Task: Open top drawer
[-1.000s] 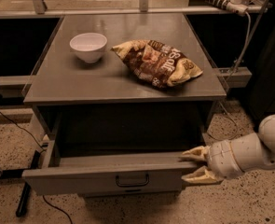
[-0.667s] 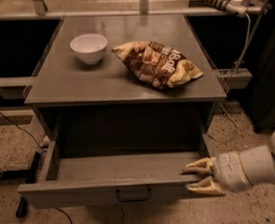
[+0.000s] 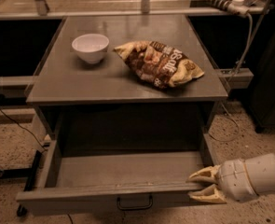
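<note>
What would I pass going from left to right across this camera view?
White bowl → chip bag → gripper, at the right front corner of the open top drawer. The drawer spans most of the width, so it has no place in the order.

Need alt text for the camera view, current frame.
A grey cabinet's top drawer stands pulled out, with the robot's gripper at the front panel's right end, its fingers either side of the panel. On the cabinet top sit a white bowl and a crumpled snack bag.
</note>
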Controlling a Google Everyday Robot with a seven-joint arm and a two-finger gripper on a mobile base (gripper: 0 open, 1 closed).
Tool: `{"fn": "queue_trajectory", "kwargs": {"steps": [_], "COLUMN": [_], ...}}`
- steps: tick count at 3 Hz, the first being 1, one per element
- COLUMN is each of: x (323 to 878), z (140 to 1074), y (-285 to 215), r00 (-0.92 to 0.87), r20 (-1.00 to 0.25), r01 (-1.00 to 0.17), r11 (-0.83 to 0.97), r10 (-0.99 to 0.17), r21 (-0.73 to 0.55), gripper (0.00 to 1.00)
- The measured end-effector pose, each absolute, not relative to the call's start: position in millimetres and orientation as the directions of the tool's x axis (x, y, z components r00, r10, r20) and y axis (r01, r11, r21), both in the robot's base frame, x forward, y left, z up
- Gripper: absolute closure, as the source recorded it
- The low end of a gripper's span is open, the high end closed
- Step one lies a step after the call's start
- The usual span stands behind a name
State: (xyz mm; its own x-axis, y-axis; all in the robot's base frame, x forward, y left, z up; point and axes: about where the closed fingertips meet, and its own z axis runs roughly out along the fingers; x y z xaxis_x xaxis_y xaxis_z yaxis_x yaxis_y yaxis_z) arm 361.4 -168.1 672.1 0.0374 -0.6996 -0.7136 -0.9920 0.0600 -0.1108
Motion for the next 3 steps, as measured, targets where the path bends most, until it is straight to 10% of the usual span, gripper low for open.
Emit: {"fn": "queue_trajectory", "kwargs": {"steps": [3], "x": [342.5], "z": [666.6], "y": [-176.3], "r00": [0.038], "r20": [-0.726], "r01": [-0.993], "r11": [0.054], "r10": [-0.686], "r21": [-0.103], "gripper": [0.12]}}
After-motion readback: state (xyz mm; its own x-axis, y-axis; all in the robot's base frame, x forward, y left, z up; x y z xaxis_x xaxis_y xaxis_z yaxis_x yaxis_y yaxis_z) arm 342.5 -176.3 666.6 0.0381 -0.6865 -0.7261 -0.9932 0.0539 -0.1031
